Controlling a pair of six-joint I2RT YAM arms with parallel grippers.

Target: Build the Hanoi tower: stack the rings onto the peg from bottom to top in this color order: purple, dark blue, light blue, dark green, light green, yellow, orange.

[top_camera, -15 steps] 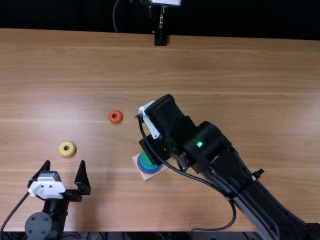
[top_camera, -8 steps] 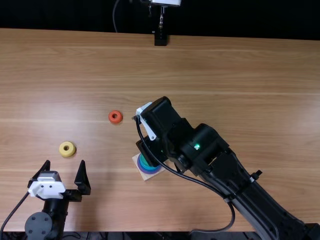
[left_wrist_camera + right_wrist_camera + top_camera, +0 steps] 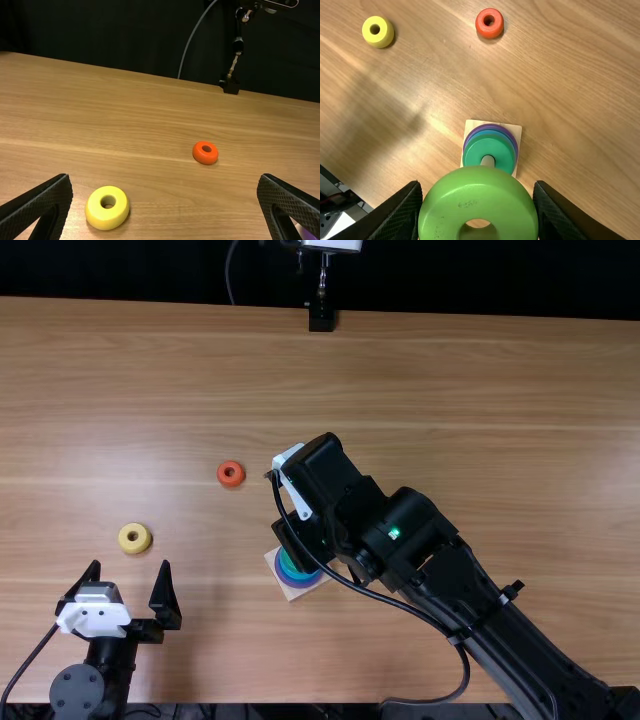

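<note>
Top view, left gripper (image 3: 130, 567): low down by the near edge, fingers wide open and well apart.
Square wooden base (image 3: 291, 597): flat on the table, in front of the right arm. The right gripper (image 3: 306, 537) is above it and hides part of it.
Rings on the base: a purple ring (image 3: 516, 139) at the bottom, blue (image 3: 507, 137) above it, and a dark green ring (image 3: 474, 151) on top. They are around the peg (image 3: 488, 161), and its tip pokes up through the dark green hole.
Light green ring (image 3: 479, 192): squeezed between the right gripper's two fingers, up above the table. In the right wrist view it covers some of the base.
Yellow ring (image 3: 134, 538): flat on the table, just past the left gripper.
Orange ring (image 3: 231, 473): flat on the table too, farther away than the yellow one.
Black block (image 3: 321, 318): at the far edge, under a thin metal rod (image 3: 323, 280). A thin cable (image 3: 228, 275) hangs near it.
Back: all dark.
</note>
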